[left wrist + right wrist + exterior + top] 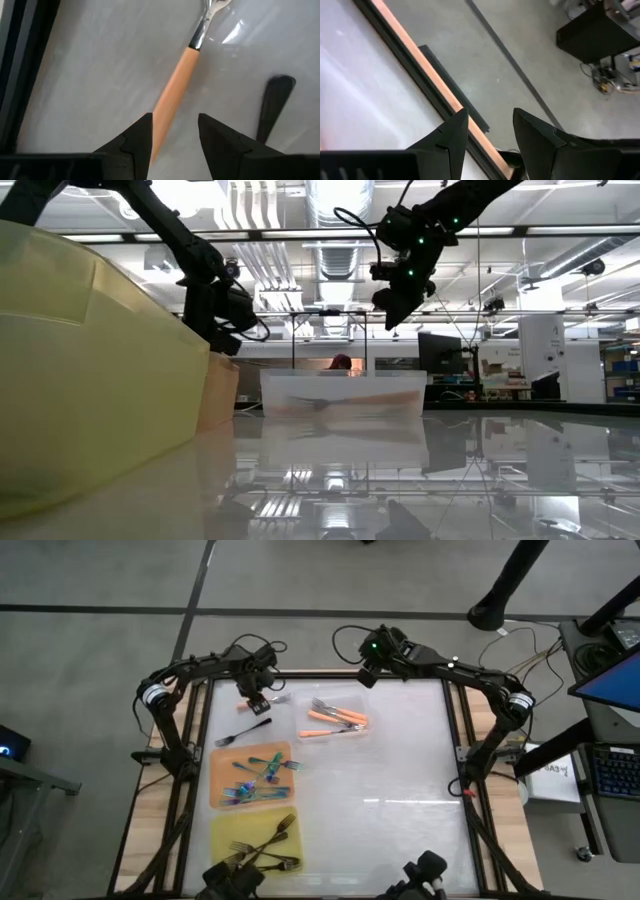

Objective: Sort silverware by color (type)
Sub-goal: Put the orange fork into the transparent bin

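Note:
My left gripper (254,698) is open near the table's far left corner, low over a lone orange-handled fork (176,82) that lies flat on the white table. In the left wrist view its fingers (137,137) stand on either side of the handle's free end, the handle close to one finger. A black fork (246,732) lies just nearer, with its handle end (275,97) showing beside the gripper. My right gripper (369,668) is open and empty, raised (393,300) above the far edge. Several orange forks lie in the clear tray (362,730).
An orange tray (222,790) at the left carries several teal forks (262,772). A yellow tray (225,832) nearer the front carries black forks (265,845). The middle and right of the white table (400,780) are bare. The table's wooden rim (427,75) lies under the right gripper.

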{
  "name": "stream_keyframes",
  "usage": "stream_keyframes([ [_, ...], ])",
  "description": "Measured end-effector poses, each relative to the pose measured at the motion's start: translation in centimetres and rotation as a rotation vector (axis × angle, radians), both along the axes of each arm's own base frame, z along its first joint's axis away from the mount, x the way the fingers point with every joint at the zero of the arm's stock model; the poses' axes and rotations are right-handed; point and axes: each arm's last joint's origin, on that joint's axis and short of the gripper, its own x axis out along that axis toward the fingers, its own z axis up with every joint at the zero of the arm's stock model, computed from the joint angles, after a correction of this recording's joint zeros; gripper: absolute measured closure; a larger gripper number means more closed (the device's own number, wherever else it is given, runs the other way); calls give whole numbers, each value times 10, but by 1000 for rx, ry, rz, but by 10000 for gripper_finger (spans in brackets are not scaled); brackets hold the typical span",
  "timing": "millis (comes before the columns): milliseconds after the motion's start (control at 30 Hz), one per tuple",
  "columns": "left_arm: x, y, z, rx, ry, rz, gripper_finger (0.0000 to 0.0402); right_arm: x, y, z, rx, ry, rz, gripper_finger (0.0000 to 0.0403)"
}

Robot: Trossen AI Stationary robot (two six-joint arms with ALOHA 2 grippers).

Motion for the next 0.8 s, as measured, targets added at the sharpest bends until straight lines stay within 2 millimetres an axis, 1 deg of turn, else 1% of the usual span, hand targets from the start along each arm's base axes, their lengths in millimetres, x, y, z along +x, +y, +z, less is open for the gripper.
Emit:
stream_keyframes([
  [133, 0, 1, 0, -3, 4, 2, 262, 0, 0, 0, 0, -1, 12, 255],
  [367, -6, -4, -12, -15, 27, 5, 262, 1, 0, 0, -7, 9, 24, 255],
  [667, -11, 3, -12, 13, 22, 74, 262, 1, -1, 1, -15, -3, 23, 255],
  [800, -11, 3, -11, 14, 22, 78, 262, 1, -1, 1, -15, -3, 23, 255],
])
